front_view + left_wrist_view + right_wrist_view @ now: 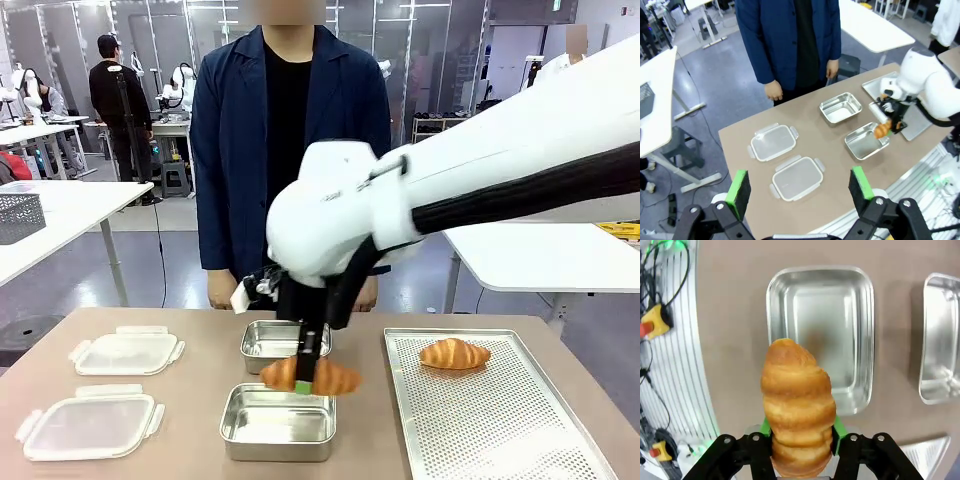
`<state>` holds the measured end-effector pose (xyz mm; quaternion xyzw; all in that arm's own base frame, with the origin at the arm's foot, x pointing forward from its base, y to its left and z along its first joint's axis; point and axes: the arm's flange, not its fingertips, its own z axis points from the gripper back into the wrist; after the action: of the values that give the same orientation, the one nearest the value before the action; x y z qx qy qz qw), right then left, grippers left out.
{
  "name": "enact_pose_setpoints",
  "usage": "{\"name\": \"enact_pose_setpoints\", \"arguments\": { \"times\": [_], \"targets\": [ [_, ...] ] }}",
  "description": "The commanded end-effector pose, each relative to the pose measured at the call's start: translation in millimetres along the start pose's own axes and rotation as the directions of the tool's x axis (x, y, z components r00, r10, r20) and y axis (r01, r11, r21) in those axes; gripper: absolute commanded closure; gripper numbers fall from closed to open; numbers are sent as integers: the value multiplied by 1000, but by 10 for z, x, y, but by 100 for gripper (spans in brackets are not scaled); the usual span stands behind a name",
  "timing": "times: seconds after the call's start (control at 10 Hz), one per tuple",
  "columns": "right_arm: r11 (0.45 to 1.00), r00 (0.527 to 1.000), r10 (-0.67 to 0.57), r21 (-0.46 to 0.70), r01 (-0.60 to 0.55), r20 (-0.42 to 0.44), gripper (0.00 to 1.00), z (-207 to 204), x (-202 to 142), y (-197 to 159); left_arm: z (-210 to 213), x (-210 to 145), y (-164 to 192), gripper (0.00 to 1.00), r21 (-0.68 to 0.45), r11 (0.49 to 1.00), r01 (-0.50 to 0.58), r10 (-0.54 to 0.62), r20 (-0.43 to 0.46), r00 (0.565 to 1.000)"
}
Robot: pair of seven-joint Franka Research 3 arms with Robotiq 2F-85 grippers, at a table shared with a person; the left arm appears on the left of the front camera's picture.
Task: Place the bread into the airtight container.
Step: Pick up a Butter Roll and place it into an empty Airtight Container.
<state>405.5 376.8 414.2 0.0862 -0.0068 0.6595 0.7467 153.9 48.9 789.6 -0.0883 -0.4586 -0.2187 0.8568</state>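
My right gripper (308, 378) is shut on a golden croissant (335, 378), the bread, and holds it just above the near steel container (278, 428). In the right wrist view the croissant (797, 395) sits between the green pads of the right gripper (800, 432), over the near rim of that empty container (822, 335). My left gripper (799, 189) is open and hangs high above the table edge, far from the container (866, 144) and the held croissant (882, 130).
A second empty steel container (270, 342) stands behind the first. Two clear lids (127, 352) (90, 425) lie at the left. A perforated tray (500, 430) at the right carries another croissant (455, 353). A person stands at the far edge, hands down.
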Motion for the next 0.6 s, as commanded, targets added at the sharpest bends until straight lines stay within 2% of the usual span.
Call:
{"name": "enact_pose_setpoints", "arguments": {
  "times": [0.0,0.2,0.5],
  "targets": [
    [998,998,-63,1,63,-29,55,-99,299,-147,2,9,-6,0,-3,1000,3,-3,-1,1000],
    [996,995,-92,-10,92,-37,55,-273,456,-191,2,9,-6,0,-3,1000,3,-3,-1,1000],
    [997,992,-83,-14,82,-99,55,-543,531,-244,2,9,-6,0,-3,1000,3,-3,-1,1000]
  ]
}}
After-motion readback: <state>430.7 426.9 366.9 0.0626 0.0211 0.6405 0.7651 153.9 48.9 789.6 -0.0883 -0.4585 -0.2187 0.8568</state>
